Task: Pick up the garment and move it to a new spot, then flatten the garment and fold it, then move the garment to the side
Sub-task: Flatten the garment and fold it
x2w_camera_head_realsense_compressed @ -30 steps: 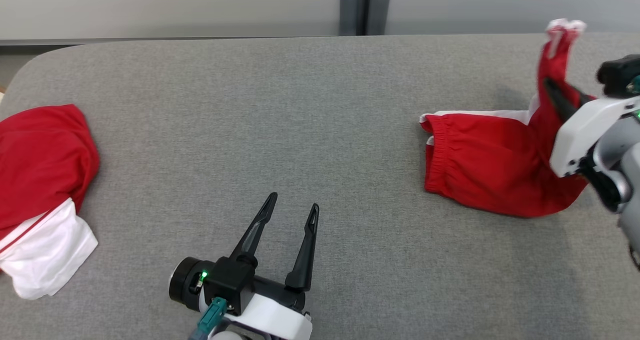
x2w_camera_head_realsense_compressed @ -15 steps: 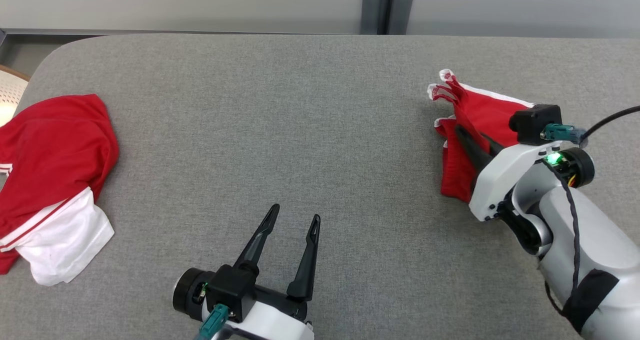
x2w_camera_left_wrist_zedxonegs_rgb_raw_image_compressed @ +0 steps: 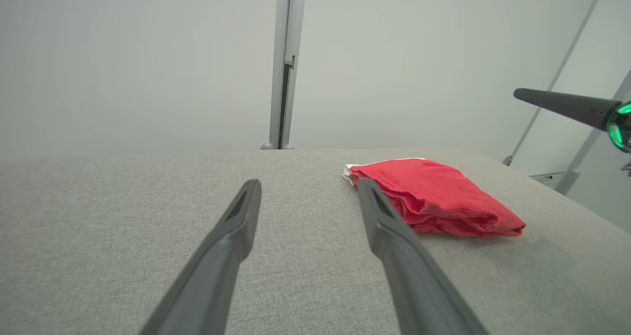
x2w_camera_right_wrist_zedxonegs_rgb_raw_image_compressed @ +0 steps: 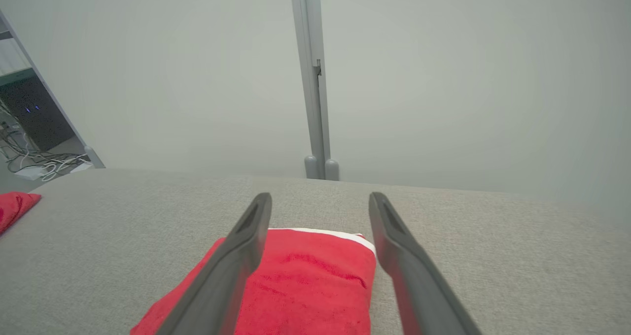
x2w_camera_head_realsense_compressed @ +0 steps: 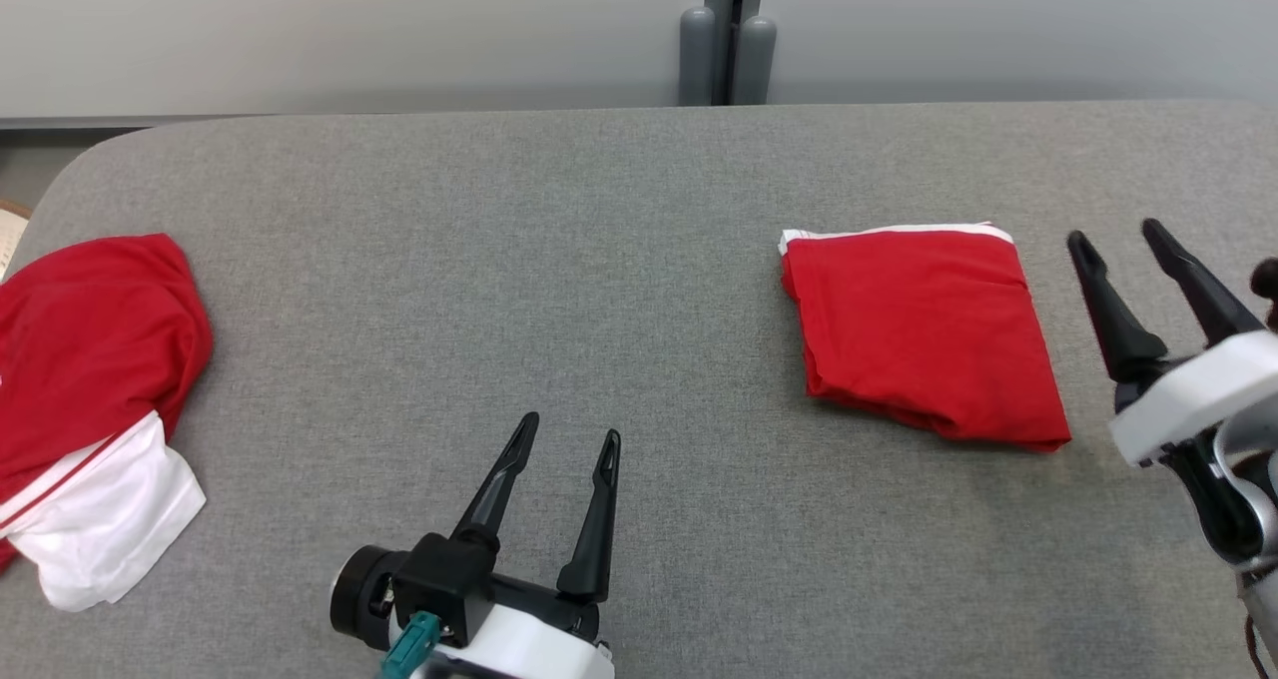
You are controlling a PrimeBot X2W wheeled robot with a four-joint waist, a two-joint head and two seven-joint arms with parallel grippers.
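Right jaws spread, apparently just beside right edge of garment (x2w_camera_head_realsense_compressed: 924, 335)

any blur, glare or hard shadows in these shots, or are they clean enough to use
Head view: even, soft light, no glare, sharp except for slight motion blur on the right gripper and arm; the folded red garment casts a faint shadow on the table. Left wrist view: the left gripper goes soft toward the lens, and the wall looks hazy. Right wrist view: the right gripper is likewise soft up close, with a washed-out wall behind.

Garment (x2w_camera_head_realsense_compressed: 924, 335) soft matt cloth; table (x2w_camera_head_realsense_compressed: 599, 260) rough grey fabric, seemingly woven.
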